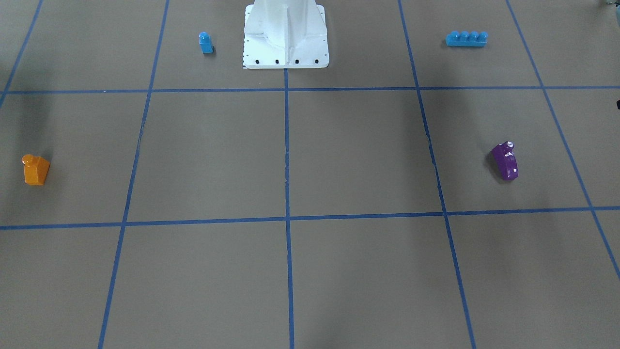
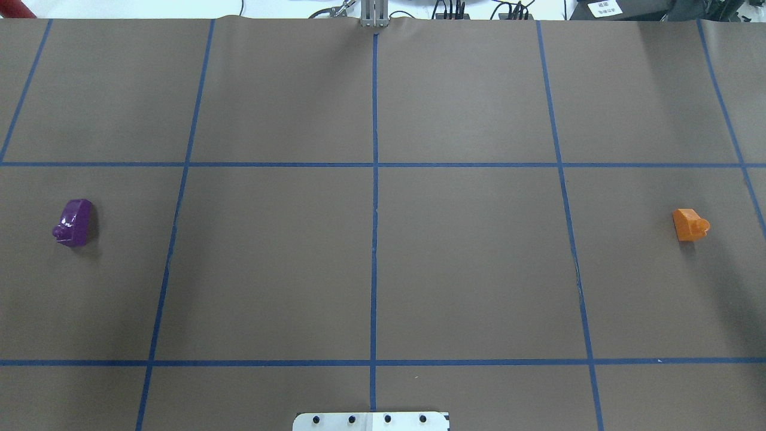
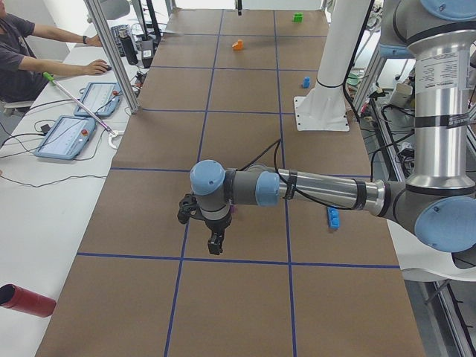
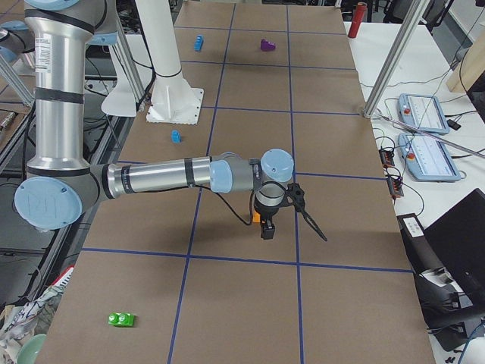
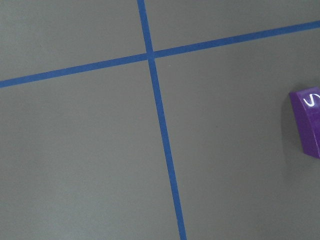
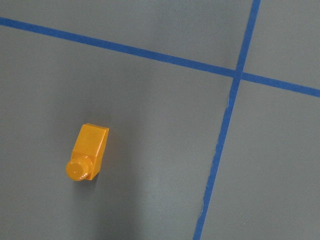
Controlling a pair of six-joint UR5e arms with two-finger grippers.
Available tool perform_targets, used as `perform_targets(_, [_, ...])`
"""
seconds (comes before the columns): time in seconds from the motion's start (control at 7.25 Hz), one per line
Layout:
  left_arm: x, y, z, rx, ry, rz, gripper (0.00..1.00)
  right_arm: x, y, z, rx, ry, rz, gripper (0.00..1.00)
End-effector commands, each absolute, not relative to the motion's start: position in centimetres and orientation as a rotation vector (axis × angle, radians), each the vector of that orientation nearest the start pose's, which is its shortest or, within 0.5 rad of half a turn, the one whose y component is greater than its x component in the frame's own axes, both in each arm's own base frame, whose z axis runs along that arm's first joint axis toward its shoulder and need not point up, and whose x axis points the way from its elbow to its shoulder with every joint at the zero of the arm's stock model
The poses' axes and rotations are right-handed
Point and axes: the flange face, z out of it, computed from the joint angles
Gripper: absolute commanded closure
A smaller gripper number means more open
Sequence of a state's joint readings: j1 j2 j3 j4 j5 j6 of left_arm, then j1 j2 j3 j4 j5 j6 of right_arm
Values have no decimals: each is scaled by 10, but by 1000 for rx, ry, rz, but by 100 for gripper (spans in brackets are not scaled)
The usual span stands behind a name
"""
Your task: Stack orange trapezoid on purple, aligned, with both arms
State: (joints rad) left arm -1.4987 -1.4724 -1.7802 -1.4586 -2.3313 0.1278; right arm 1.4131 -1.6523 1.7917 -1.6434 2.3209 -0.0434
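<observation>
Brown table (image 2: 467, 269), blue tape grid (image 2: 374, 239). Over it: left arm (image 3: 320, 190), right arm (image 4: 159, 176). Left gripper (image 3: 216, 242), right gripper (image 4: 267, 227): released or clenched, cannot tell. Overhead: orange trapezoid (image 2: 690, 224) at 3 o'clock, in side view peeking at right gripper's 10 o'clock; purple (image 2: 73, 222) at 9 o'clock.

You get the purple (image 5: 306, 120) cropped at three o'clock; left gripper (image 3: 216, 244) and right gripper (image 4: 267, 230) are too small to judge.
</observation>
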Motion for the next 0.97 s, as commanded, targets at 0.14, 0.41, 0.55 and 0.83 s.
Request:
perform_targets(0.14, [-29, -451, 617, 15, 767, 195, 0, -7, -462, 599, 20, -752, -220, 0])
perform_targets(0.41, [-19, -453, 614, 10, 771, 210, 0, -7, -460, 600, 20, -752, -224, 0])
perform_targets(0.55, [-7, -453, 614, 1, 773, 229, 0, -7, -459, 602, 17, -752, -223, 0])
perform_targets(0.83, [24, -458, 606, -7, 773, 208, 0, -7, -459, 602, 17, -752, -221, 0])
